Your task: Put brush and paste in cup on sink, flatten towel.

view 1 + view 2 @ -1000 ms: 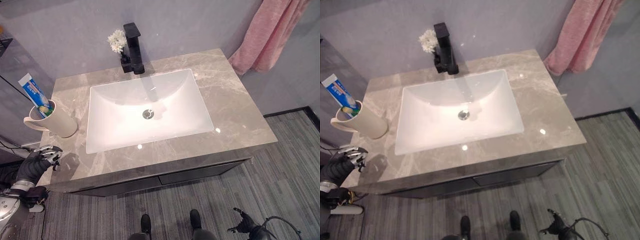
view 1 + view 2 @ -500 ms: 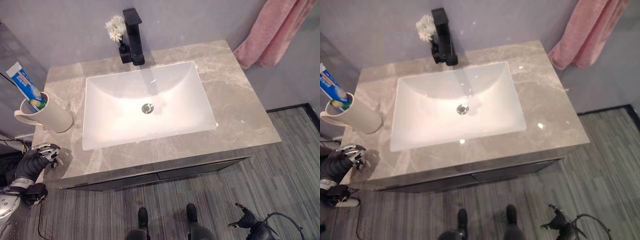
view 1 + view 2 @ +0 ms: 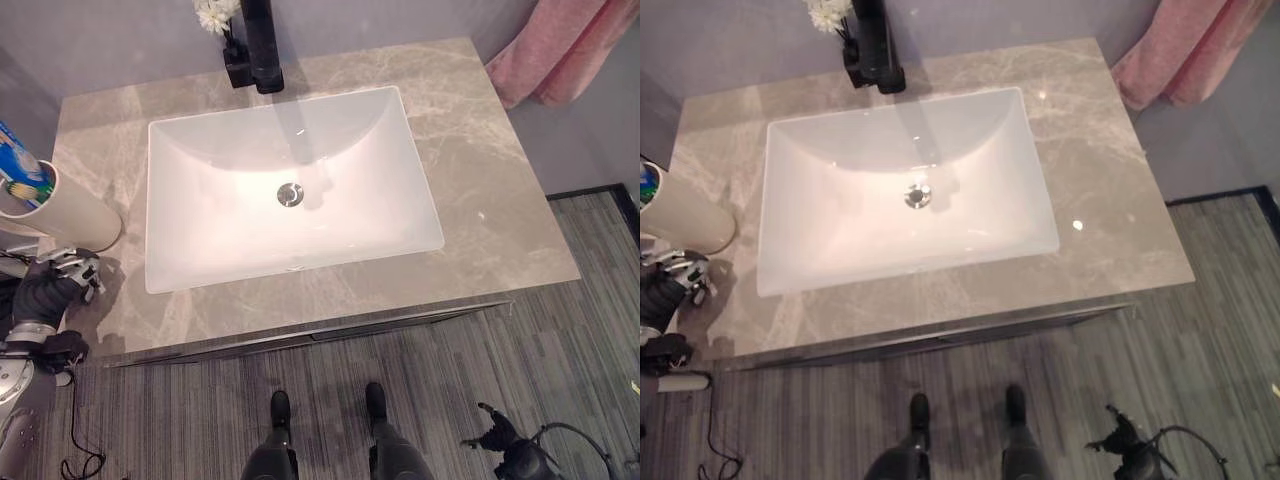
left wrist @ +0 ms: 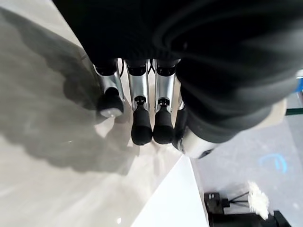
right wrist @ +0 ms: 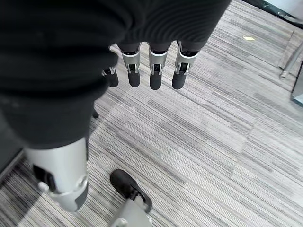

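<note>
Paste (image 3: 22,172) stands in cup (image 3: 68,212) — both hands, left (image 3: 55,290) and right (image 3: 497,434), hang loosely open, empty.

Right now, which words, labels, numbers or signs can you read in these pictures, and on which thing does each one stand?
None can be read.
Toothpaste tube in the cup: blue and white print, too small and blurred to read.
Faucet, countertop, towel: no text visible.

The cup (image 3: 62,208), paste (image 3: 22,170) and pink towel (image 3: 570,45) are cut off by the edges.
</note>
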`<state>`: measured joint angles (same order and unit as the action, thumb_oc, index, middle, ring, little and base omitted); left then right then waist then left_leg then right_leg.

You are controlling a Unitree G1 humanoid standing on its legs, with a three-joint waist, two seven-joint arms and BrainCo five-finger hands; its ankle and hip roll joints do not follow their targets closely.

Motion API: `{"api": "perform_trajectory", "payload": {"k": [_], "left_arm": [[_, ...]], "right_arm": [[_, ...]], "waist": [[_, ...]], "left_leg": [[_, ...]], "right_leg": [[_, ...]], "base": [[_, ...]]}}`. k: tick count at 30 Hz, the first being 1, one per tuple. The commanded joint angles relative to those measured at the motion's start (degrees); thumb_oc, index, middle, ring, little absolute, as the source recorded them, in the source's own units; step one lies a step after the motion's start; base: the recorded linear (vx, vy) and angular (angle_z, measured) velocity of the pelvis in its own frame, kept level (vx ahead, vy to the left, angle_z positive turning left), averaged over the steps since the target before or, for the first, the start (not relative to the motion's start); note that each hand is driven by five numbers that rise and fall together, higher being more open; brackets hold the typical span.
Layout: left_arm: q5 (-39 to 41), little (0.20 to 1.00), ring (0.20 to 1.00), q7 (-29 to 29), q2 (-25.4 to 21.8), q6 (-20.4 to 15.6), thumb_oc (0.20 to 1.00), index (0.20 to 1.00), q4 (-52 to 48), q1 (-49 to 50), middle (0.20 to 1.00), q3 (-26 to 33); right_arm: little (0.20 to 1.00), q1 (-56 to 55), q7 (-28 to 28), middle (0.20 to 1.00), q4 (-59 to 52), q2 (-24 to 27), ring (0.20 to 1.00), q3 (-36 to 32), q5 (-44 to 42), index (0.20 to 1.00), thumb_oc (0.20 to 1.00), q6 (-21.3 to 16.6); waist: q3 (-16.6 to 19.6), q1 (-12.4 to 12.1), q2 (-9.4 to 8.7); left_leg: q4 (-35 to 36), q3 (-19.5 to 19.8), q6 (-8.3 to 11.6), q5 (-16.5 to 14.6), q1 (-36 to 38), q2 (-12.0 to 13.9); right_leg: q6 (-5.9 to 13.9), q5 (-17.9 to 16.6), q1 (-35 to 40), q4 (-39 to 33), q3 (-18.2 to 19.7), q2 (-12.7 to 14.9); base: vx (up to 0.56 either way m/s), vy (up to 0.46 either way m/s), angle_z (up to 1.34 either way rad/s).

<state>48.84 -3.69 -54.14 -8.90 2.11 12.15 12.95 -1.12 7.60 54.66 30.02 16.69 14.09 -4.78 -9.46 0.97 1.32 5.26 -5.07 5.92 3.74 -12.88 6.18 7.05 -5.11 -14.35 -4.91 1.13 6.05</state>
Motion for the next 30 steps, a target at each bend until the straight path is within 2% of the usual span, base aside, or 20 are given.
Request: {"api": "perform_trajectory", "payload": {"k": [1,5,18,30], "left_arm": [[-3.4,0.2,0.2,-2.1,-1.7,-2.3,0.2,0.2,3.0,-2.3,0.2,1.7],[-4.7,0.2,0.2,-3.6,-2.7,-2.8,0.2,0.2,5.9,-6.6,0.2,1.3],[-6.4,0.2,0.2,-5.8,-4.8,-3.7,0.2,0.2,9.5,-15.1,0.2,-1.9],[-5.4,0.2,0.2,-8.1,-9.1,-4.2,0.2,0.2,20.5,-29.8,0.2,-7.3]], "right_arm": [[1.0,1.2,1.8,1.0,-1.7,1.9,1.0,0.9,-1.6,1.0,1.0,0.1],[1.0,1.9,1.2,1.0,-4.8,3.6,1.0,3.4,1.1,1.0,1.0,-0.1],[1.0,4.3,2.1,1.0,-6.0,4.2,1.0,2.8,-1.8,1.0,1.0,-0.2],[1.0,5.2,2.8,1.0,-7.7,4.5,1.0,3.6,-3.5,1.0,1.0,-0.9]], "waist": [[-0.1,0.8,-2.16],[-0.8,1.1,-2.44],[-2.1,1.7,-2.47],[-3.3,2.8,-2.57]], "left_leg": [[-0.3,1.1,1.09,0.9,-0.3,1.4],[-0.3,1.1,1.16,0.9,-1.5,1.3],[-0.3,1.5,1.18,1.2,-5.1,0.9],[-0.3,1.6,1.51,1.5,-9.5,0.8]], "right_leg": [[5.15,-3.9,-3.3,-0.1,-3.1,5.7],[5.29,-4.1,-4.5,-0.1,-3.1,5.7],[5.62,-4.8,-7.9,-0.1,-2.6,5.9],[6.18,-5.7,-11.9,-0.1,-2.2,5.7]], "base": [[0.0,0.0,0.0],[0.02,0.024,0.0],[0.0,0.0,0.0],[0.0,0.0,0.0]]}}
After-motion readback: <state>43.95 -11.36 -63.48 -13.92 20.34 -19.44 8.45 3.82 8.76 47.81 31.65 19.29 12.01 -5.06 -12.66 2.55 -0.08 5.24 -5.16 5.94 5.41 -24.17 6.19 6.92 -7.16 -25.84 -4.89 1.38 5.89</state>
